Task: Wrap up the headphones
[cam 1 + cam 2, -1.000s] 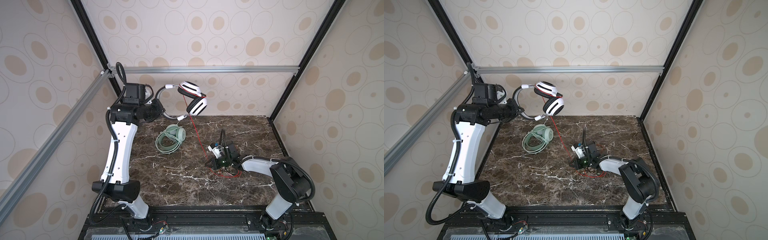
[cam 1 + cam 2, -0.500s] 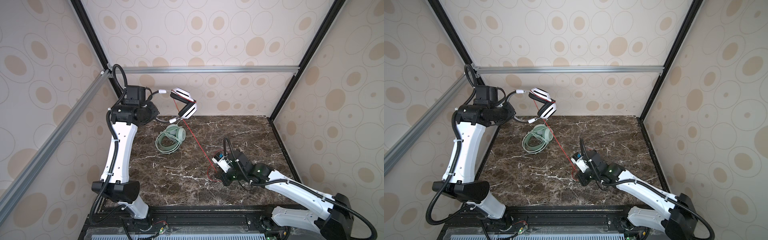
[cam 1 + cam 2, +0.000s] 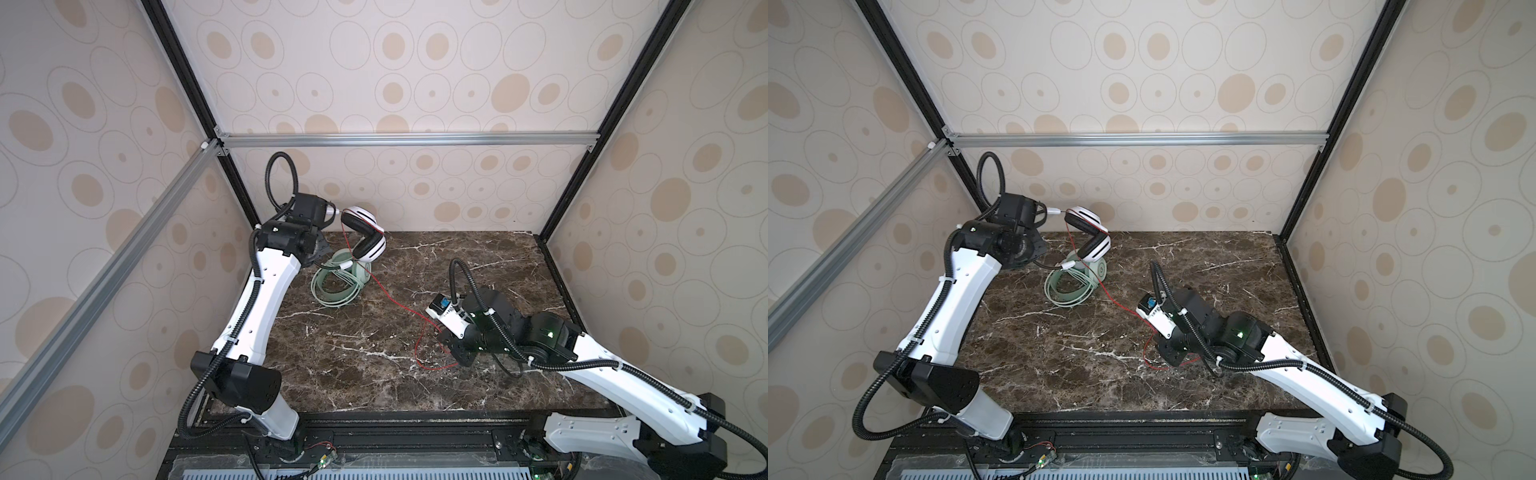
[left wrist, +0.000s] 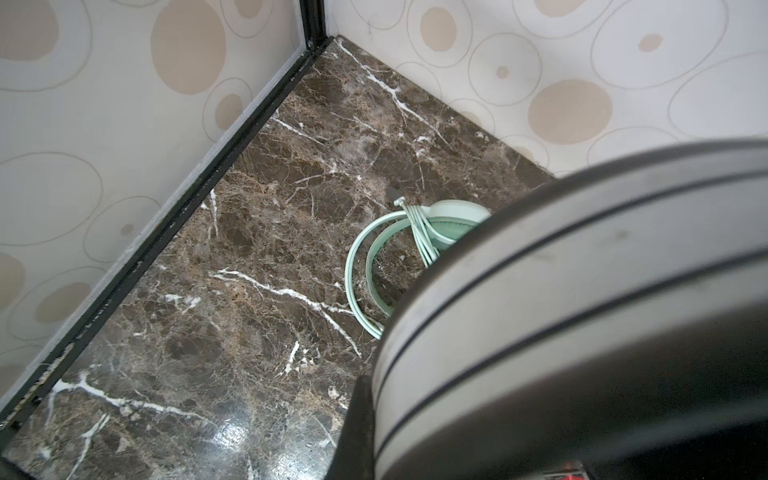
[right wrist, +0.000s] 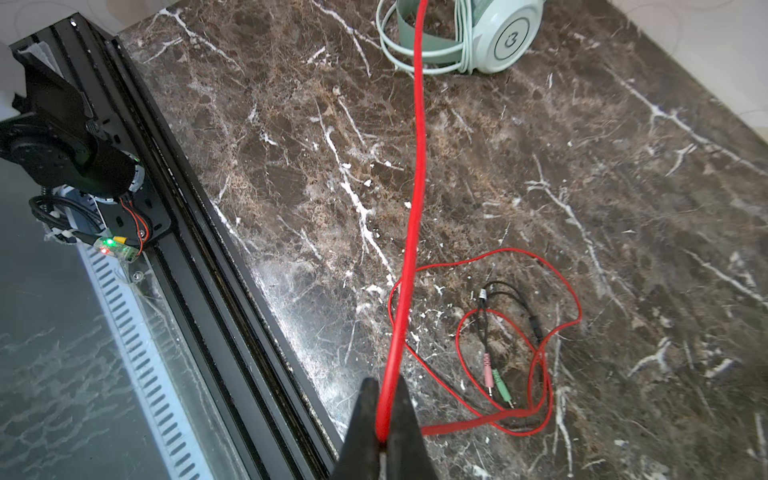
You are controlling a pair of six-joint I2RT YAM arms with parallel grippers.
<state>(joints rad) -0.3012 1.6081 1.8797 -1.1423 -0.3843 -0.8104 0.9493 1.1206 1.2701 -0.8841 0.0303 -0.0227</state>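
Left gripper [image 3: 321, 246] stays clamped on the grey headband [image 4: 582, 291] and has rolled the white-and-black headset [image 3: 365, 237] over. Its cups now sit stacked, raised at far left, and the red cable [image 5: 415, 166] crosses them. Right gripper [image 5: 384, 399] is pinched shut on that cable and has swung from mid-table to near right, so the run between them is longer. Looks like one winding turn is under way. Most of the cable is still loose loops on the marble table [image 3: 374, 374], with the pink and green plugs [image 5: 496, 380] free. The mint-green headset [image 3: 338, 282] lies under the raised one, cable already coiled around it. Cable is thin, limp and slippery-looking. Cups are glossy hard shell with black pads.
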